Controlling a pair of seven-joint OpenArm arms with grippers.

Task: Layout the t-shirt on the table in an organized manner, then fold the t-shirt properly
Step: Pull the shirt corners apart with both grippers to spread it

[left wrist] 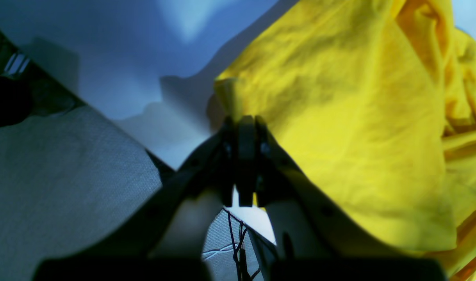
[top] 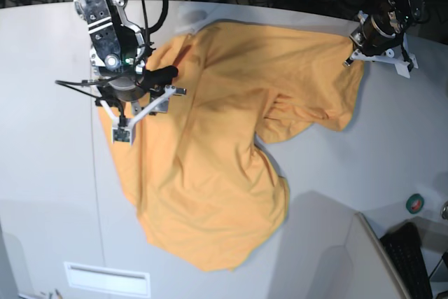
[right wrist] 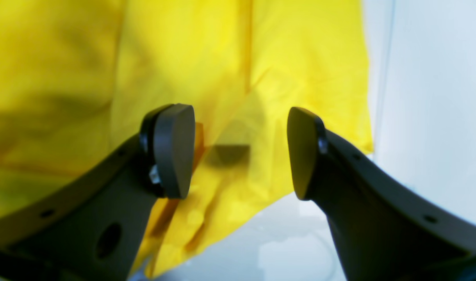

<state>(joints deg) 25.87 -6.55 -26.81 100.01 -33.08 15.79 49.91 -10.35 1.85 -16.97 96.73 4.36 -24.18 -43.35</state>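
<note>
T-shirt rumpled on counter, layout unfinished, folding untouched; left pincer clamped on t-shirt corner upper right, your right pincer apart.

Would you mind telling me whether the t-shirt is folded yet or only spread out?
Spread, not folded: the t-shirt lies open but rumpled across the table, with creases and no neat fold.

White table, dark seam line; orange t-shirt spread rumpled across it.
</note>
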